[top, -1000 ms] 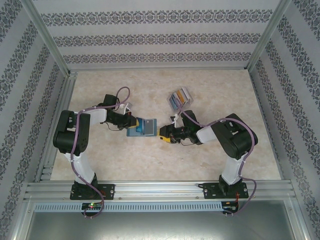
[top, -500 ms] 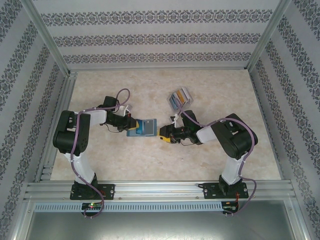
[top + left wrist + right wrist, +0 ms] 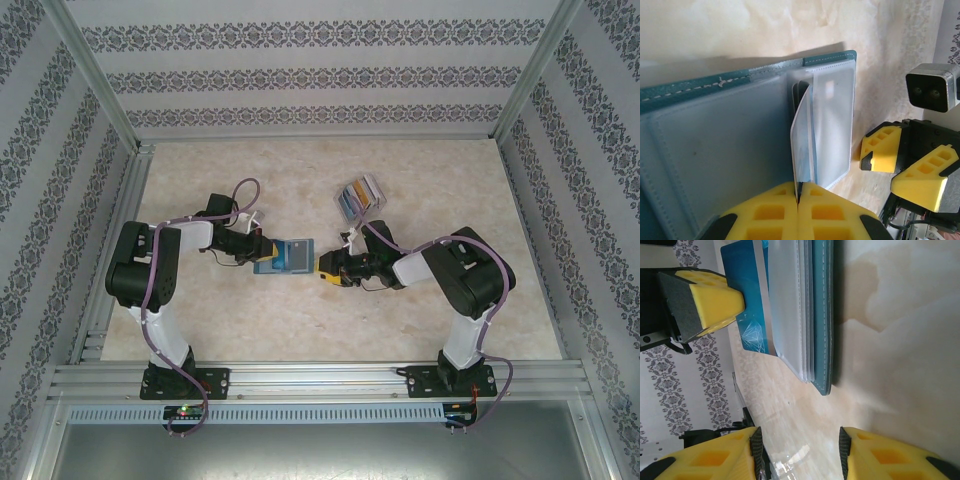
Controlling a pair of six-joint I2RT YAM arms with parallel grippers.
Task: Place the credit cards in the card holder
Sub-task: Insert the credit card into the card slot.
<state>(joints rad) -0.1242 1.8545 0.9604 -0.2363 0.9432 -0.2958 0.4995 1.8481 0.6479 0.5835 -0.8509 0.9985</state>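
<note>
The small teal-blue folding card holder (image 3: 290,257) lies open on the pale marbled tabletop (image 3: 450,180), midway between the two arms, with its grey-blue lining and clear plastic sleeves facing up. The left gripper (image 3: 265,247) reaches in from the left. Its yellow fingers are pressed tight together on the edge of a thin blue plastic card (image 3: 802,145). This blue card stands nearly on edge over the holder, its leading end at the mouth of a clear sleeve (image 3: 832,130); how deep it sits inside I cannot tell. The right gripper (image 3: 322,266) waits low, just right of the holder's right edge, with its fingers apart and nothing between them. The remaining credit cards (image 3: 360,195), a fanned set of thin grey, blue and orange plastic rectangles, stand in a clear rack a short way behind and to the right of the holder.

The step in hand appears to be feeding the held card into the sleeve. To do it well:
- Tilt the card flatter, so that its face lines up with the slot.
- Push it slowly along the sleeve's length.
- Brace the far edge with the right gripper, since the holder looks light and would likely slide.
- Let go only once most of the card is seated, since a thin card pinched at one edge may bow or twist.
</note>
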